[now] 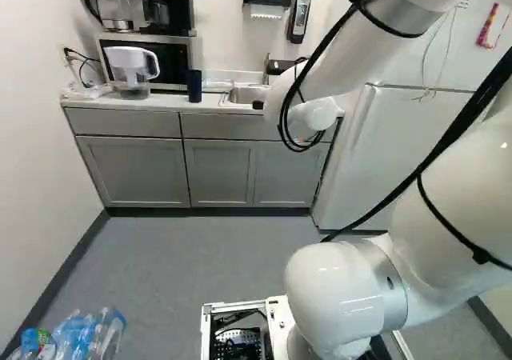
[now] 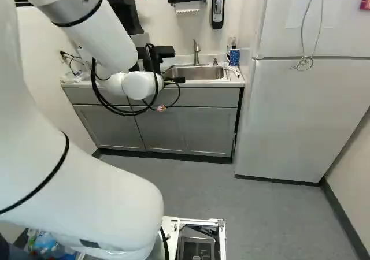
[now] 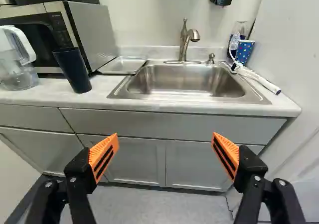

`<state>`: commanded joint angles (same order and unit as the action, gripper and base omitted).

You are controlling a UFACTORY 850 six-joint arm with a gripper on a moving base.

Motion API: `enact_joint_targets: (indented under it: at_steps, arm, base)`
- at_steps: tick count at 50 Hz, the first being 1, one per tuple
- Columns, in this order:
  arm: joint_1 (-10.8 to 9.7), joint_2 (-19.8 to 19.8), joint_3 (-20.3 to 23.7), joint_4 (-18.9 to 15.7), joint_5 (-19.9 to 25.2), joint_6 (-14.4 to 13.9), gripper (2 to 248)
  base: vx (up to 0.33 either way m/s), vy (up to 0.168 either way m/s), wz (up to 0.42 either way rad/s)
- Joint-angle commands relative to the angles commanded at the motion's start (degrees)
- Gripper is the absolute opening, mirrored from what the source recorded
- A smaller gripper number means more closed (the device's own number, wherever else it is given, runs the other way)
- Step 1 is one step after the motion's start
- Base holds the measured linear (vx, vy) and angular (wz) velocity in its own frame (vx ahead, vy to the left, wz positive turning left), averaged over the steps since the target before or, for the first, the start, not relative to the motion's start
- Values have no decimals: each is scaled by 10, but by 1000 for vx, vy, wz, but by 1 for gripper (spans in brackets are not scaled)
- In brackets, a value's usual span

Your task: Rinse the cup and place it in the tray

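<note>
My gripper (image 2: 177, 66) stands at the front of the counter in the right base view. In the wrist view the gripper (image 3: 165, 152) is open, its orange pads wide apart with nothing between them. The dark blue cup (image 3: 73, 70) stands on the counter beyond and to one side of the fingers, before the microwave; the left base view also shows this cup (image 1: 194, 86). Between microwave and sink lies a shallow pale tray (image 3: 122, 64). The steel sink (image 3: 184, 84) is ahead of the gripper, with a curved faucet (image 3: 187, 42) behind it.
A water pitcher (image 1: 130, 70) stands by the microwave (image 3: 94, 30). Across the sink are a blue dotted cup (image 3: 244, 51) and a white brush (image 3: 259, 78). Grey cabinets (image 1: 144, 172) are below the counter; a fridge (image 2: 306, 115) stands beside it. Plastic bottles (image 1: 84, 336) lie near the base.
</note>
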<state>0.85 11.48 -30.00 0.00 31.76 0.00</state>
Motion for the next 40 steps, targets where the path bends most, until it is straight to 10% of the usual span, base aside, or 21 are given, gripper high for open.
enact_joint_targets:
  at_steps: [40]
  arm:
    - [0,32,-23,0,-52,0,247]
  base:
    - [0,0,0]
